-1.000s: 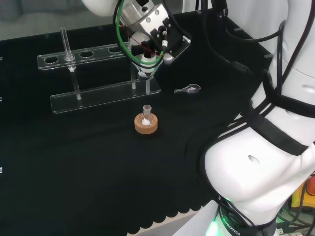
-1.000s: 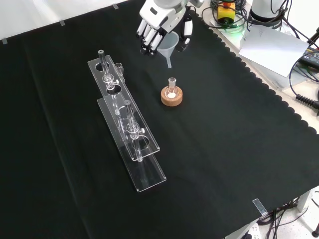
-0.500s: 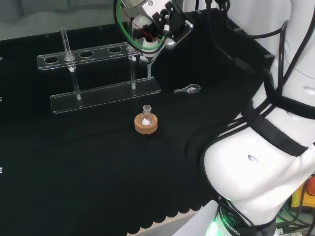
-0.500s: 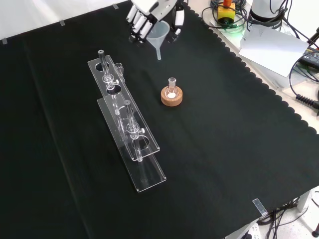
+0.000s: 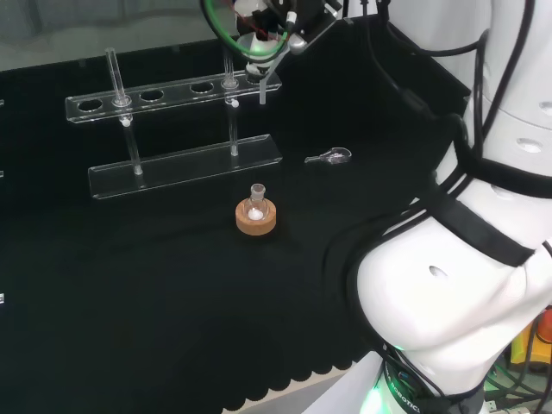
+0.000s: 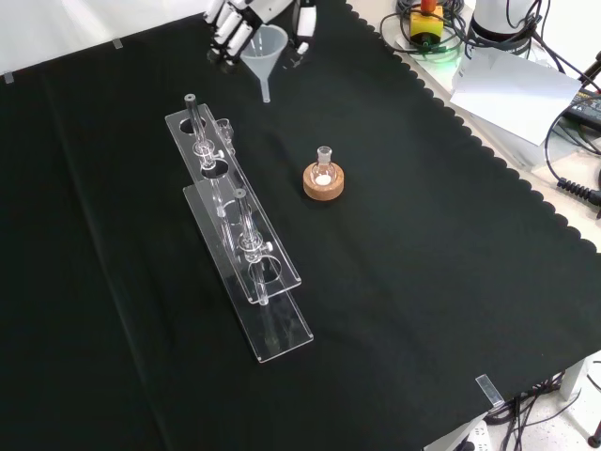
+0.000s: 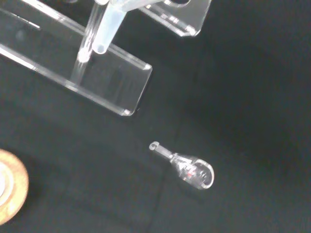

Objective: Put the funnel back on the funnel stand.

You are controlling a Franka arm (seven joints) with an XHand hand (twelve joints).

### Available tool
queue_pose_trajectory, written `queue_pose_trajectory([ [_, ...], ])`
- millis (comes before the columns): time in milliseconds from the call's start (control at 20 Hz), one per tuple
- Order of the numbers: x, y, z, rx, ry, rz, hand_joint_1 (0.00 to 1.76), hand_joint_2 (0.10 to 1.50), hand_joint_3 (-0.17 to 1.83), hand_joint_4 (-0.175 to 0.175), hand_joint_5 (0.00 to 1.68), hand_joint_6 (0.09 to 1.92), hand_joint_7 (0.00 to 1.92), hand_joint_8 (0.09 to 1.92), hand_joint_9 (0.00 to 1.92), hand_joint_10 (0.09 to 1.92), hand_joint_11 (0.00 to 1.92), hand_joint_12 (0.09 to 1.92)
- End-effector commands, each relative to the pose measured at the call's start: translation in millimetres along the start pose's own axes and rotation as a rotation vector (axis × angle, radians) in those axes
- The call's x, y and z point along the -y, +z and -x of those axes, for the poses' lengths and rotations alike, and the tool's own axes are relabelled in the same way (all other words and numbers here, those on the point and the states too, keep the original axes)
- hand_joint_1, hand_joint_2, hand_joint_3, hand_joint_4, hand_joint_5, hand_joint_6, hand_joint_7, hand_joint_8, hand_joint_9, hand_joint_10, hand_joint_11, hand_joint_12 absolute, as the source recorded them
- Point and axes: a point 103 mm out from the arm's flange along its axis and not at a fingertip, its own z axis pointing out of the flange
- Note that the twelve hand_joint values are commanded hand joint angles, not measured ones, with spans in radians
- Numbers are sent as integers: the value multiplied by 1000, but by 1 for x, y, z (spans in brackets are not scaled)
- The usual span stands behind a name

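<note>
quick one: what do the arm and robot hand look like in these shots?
The arm has glossy white rounded links with black cables strapped along them and a green glow at the base. The robot hand has white segments with black fingertips; a green cable loops by its metal wrist bracket.

Even overhead light, no hard shadows; glare on clear rack (image 6: 235,240); wrist view soft w/ blurred funnel stem (image 7: 108,31) at 11 o'clock.
</note>
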Motion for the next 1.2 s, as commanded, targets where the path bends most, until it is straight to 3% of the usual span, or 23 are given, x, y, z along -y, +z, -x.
queue_pose_trajectory([
  [50,-39,-13,35,8,25,4,750,828,548,44,592,634,389,582,805,469,577,1303],
  [500,-73,-9,57,-5,35,1,746,833,550,43,595,644,399,585,809,469,583,1294],
  [1200,-97,11,74,-64,35,15,743,836,551,41,611,658,404,587,812,468,586,1290],
])
